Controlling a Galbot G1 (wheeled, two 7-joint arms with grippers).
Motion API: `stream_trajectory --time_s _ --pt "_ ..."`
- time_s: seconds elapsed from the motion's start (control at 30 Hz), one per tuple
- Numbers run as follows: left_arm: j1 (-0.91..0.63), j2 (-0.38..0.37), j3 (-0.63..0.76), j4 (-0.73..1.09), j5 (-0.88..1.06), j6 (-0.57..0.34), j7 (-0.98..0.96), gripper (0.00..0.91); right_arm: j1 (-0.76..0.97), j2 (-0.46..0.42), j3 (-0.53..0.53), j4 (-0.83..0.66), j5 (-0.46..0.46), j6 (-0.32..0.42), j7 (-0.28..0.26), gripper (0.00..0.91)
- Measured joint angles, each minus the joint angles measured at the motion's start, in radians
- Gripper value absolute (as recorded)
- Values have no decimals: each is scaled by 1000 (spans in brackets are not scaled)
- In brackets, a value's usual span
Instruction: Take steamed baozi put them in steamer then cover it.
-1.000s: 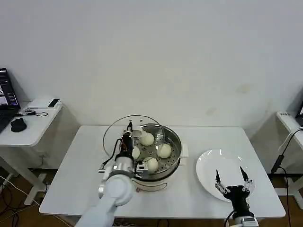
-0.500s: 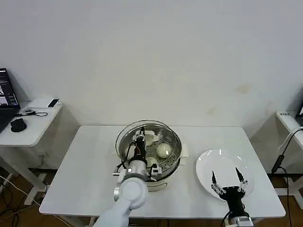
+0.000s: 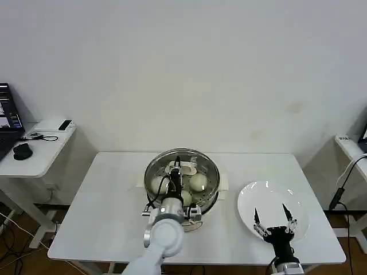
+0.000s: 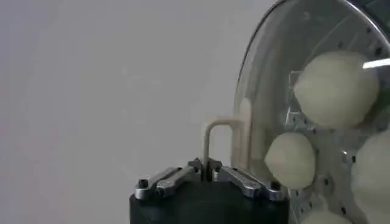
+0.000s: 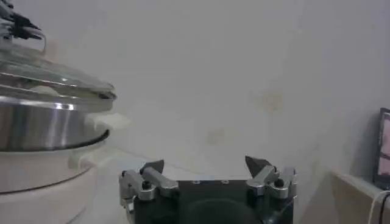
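- Glass lid (image 3: 182, 172) with cream loop handle (image 4: 214, 145) now sits centred over the round stainless-steel steamer (image 3: 211, 192) on the white bench (image 3: 103, 217); a second ago it hung off the pot's left rim. Covering looks nearly done.
- Left gripper (image 4: 209, 176) clamped on that handle.
- Cream-white steamed baozi (image 4: 336, 87) lie inside, under the glass.
- Right gripper (image 3: 272, 218), jaws apart, idles over white round plate (image 3: 252, 197).
- Right wrist view gives the side profile: lid (image 5: 49, 73) low on the rim.

left arm (image 3: 163, 238): white shell, silver ring (black cables) | right end effector (image 3: 270, 218): black, pointed fingers
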Motion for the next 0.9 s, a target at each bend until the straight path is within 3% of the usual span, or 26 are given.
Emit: stream_trajectory --time_s 0.67,0.7,0.9 --pt "11 -13 4 13 21 -7 -3 20 0 1 -14 -9 -7 1 -1 907" --pt "11 -13 4 13 21 -7 -3 907 0 1 -15 -9 -8 1 -2 907" --pt "10 -18 3 14 17 -13 -11 907 -1 1 -19 -11 -11 1 -3 907"
